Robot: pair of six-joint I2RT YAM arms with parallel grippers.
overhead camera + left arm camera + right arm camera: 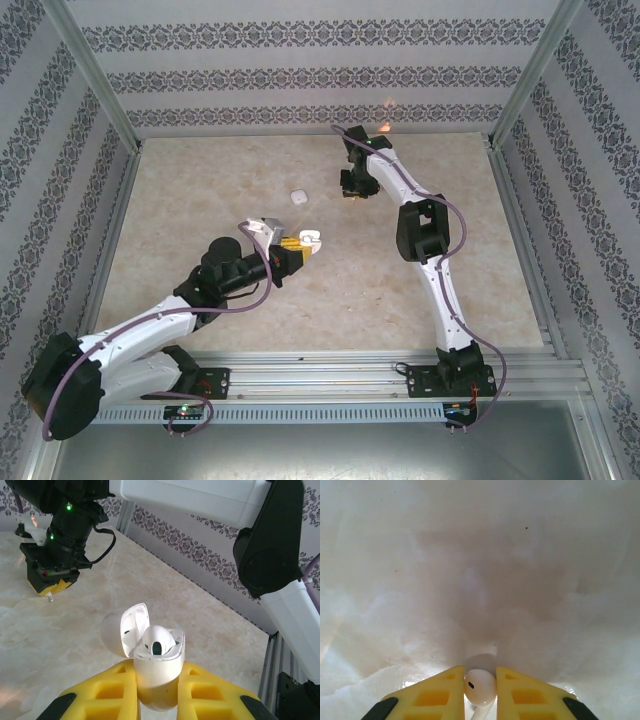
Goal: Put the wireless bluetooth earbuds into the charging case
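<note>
While the left arm reaches over the middle of the pale marbled counter [180,190], its yellow jaws press against both sides of a small white rounded plastic charging case [156,672] and hold it upright. The case's hinged lid [134,630] stands flipped open, leaning away to the left in the wrist view. One glossy white plastic earbud [159,641] sits in the mouth of the case, bulbous head up, with a dark oval grille facing the camera. Its stem is sunk out of sight inside. That head covers most of the opening, so I cannot tell whether the space beside it is filled.

Farther back and to the right, the right arm's jaws hang low over the counter, pinching a second glossy white earbud [480,686] by its rounded head. A small dark slot shows on the head's left side. Its stem runs toward the bottom edge of the wrist view and is cut off there.

Between the two arms, a small white rounded piece [297,197] lies alone on the counter. From above it is too small to tell whether it is an earbud or something else.
</note>
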